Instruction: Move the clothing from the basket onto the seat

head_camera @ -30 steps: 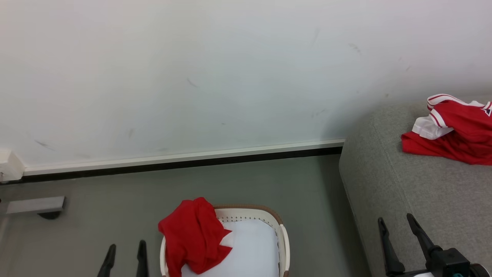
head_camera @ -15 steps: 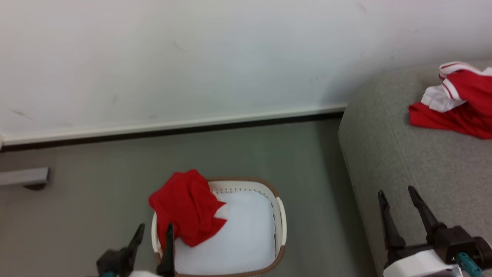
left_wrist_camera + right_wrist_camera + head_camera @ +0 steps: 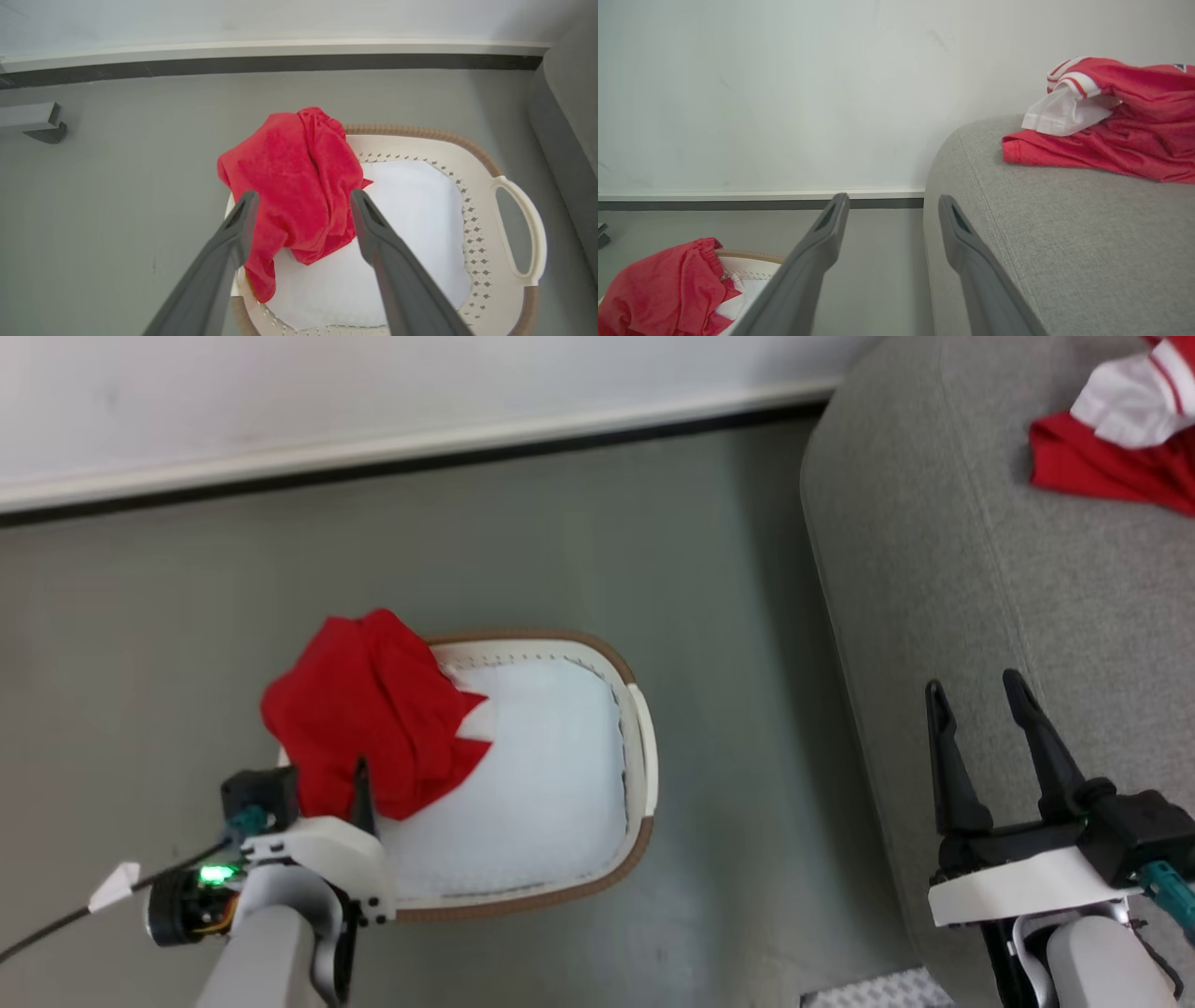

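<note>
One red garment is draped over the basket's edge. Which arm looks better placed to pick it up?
Probably the left. The left tool is open and points at the plain red garment on the basket rim. The right tool hangs open by the sofa, farther away.

Garment blocks basket left rim; rt half free.
</note>
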